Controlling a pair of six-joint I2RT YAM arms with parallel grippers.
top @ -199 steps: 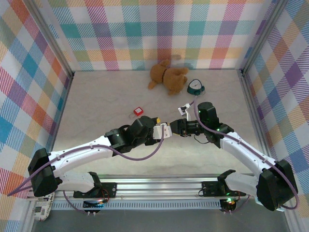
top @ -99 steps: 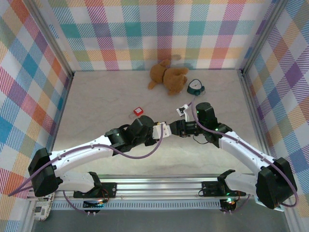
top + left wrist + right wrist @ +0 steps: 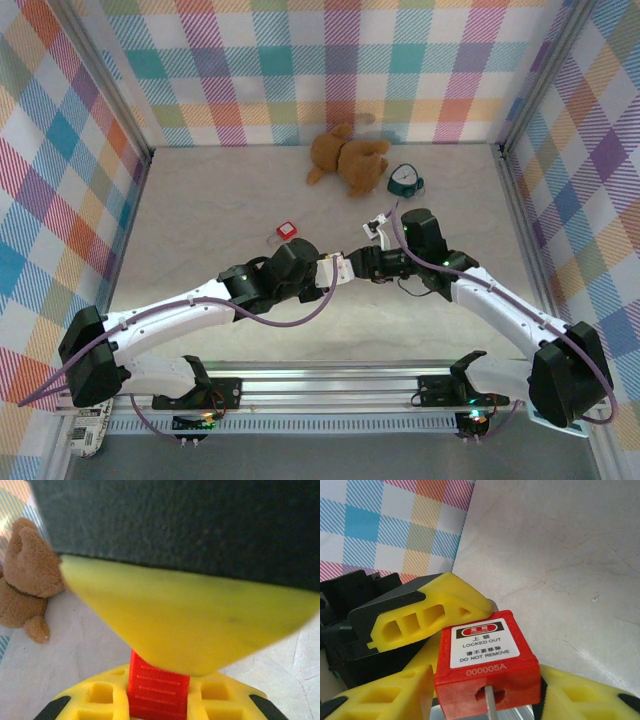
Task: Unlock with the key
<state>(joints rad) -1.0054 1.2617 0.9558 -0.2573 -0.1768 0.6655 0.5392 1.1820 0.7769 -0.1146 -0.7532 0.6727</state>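
A red padlock (image 3: 487,652) with a white "LOCKED OUT" label hangs above the table where both arms meet. The key (image 3: 490,704) shows as a thin silvery shaft stuck in its keyhole; its head is hidden below the frame edge. My left gripper (image 3: 335,268) is shut on the padlock (image 3: 155,680), whose ribbed side shows between its yellow fingers (image 3: 100,700); one left finger (image 3: 420,615) reaches in from the far side. My right gripper (image 3: 487,682) faces the keyhole end with its jaws apart, flanking the padlock's sides. In the top view the right gripper (image 3: 353,265) is nose to nose with the left.
A second small red padlock (image 3: 287,231) lies on the table just beyond the left gripper. A brown teddy bear (image 3: 347,160) and a teal object (image 3: 405,180) lie near the back wall. Plaid walls close the table on three sides.
The left gripper has closed on the padlock. The right gripper's jaws have widened, and both grippers have stayed almost in place.
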